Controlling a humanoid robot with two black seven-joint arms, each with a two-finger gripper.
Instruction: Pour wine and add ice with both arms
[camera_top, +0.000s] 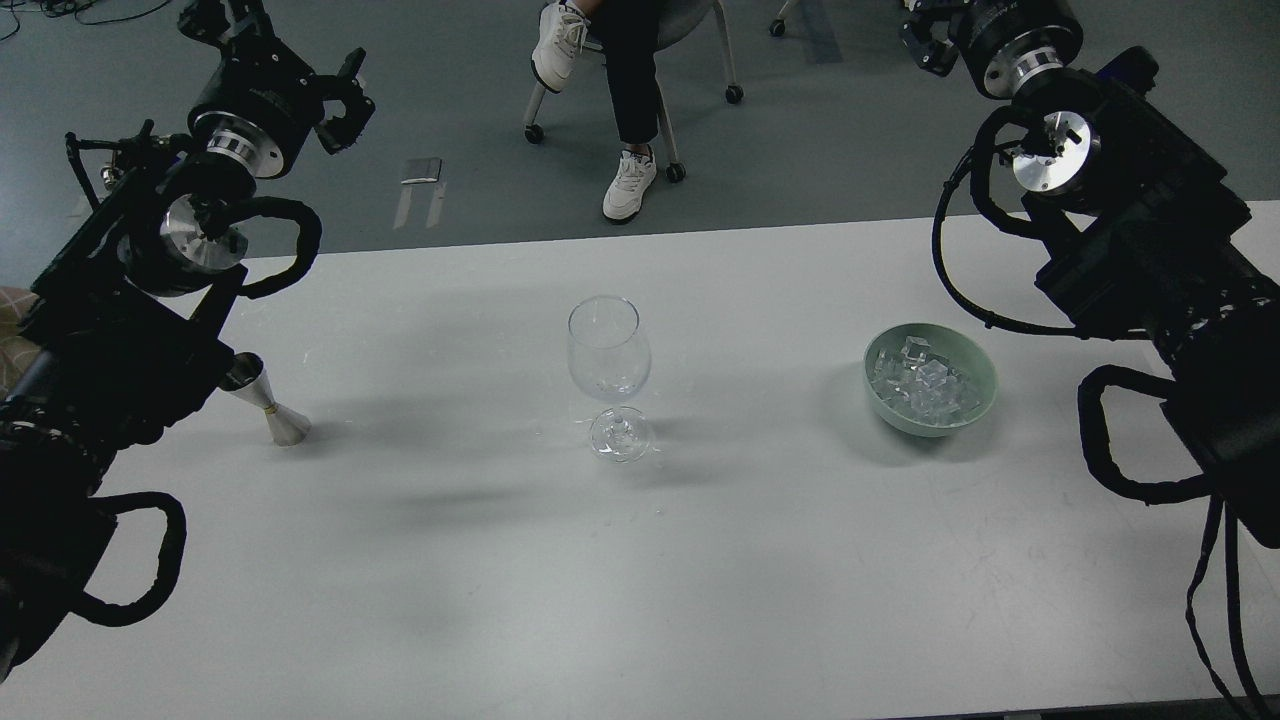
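Observation:
A clear wine glass (608, 352) stands upright mid-table and looks empty. To its left a silver metal jigger (268, 404) stands on the table, its top partly hidden behind my left arm. No wine shows in either. The ice (922, 382), a heap of clear cubes, lies in a pale green bowl (975, 362) right of the glass. My left gripper (343, 102) is raised beyond the table's far left corner, well above the jigger. My right gripper (925, 45) is up at the far right, cut by the frame's top. Both are dark, so their fingers cannot be told apart.
The white table (640, 580) spans the view, with its far edge just behind the glass. Beyond it a seated person's legs (632, 100) and a wheeled chair stand on the grey floor. A small flat object (421, 171) lies on the floor.

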